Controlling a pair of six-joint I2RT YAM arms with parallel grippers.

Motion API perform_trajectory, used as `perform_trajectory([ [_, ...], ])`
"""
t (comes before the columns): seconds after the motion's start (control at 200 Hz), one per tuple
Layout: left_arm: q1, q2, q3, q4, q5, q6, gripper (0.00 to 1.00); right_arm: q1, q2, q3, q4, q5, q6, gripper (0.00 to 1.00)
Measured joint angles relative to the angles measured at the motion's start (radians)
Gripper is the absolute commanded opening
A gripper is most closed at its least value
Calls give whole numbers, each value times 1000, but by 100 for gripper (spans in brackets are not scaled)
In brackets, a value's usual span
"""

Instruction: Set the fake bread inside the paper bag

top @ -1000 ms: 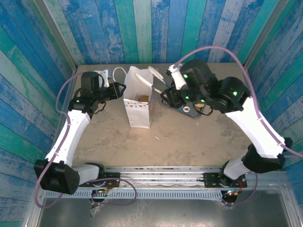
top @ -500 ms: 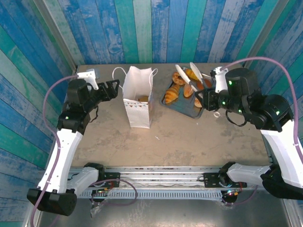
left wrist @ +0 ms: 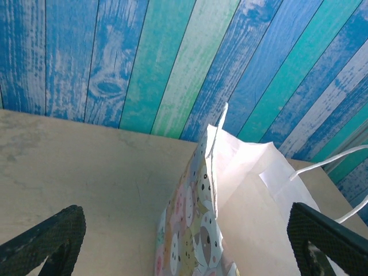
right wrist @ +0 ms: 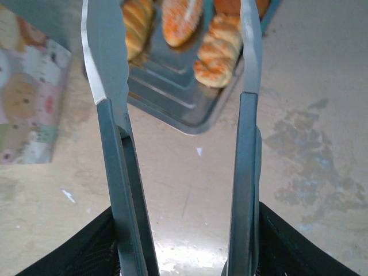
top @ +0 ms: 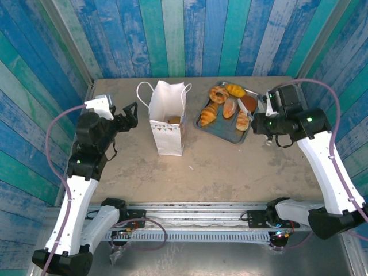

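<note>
**Bread on the tray, one piece in the bag, tongs poised over the tray**

The paper bag (top: 168,127) stands upright on the table (top: 230,167), left of centre, with its mouth open and its cord handles looped out at the far side. One golden piece (top: 172,120) shows inside the open top. The rest of the fake bread (top: 230,106) lies on a grey metal tray (top: 221,127) just right of the bag, towards the far edge. It includes a croissant (top: 209,113) on the tray's left side, an oval loaf in the middle and a twisted piece (top: 242,121) on the right.

The left gripper (top: 131,115) hangs left of the bag, near it but apart from it. Its jaws are spread wide with nothing between them. In the left wrist view the bag's printed side and white inside sit between the two dark fingers.

The right gripper (top: 260,123) is at the tray's right edge, and its jaws are clamped on a pair of metal tongs (right wrist: 112,144). The right wrist view shows both tong arms squeezed between the black fingers. The tong blades are still parted and reach out at the right edge of the tray. One blade is over the tray's right side and the other is just right of the tray. I cannot tell whether the first blade touches the bread.
</note>
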Motion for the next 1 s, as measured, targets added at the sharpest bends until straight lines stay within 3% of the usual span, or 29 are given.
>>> perform_trajectory([
  [0.235, 0, -38, -56, 82, 28, 58, 94, -37, 120, -70, 17, 25, -11, 59],
  [0.626, 0, -52, -124, 183, 42, 143, 94, -53, 332, -61, 44, 50, -28, 60],
  [0.997, 9, -50, -146, 217, 44, 161, 94, -55, 438, -6, 67, 50, -32, 60],
])
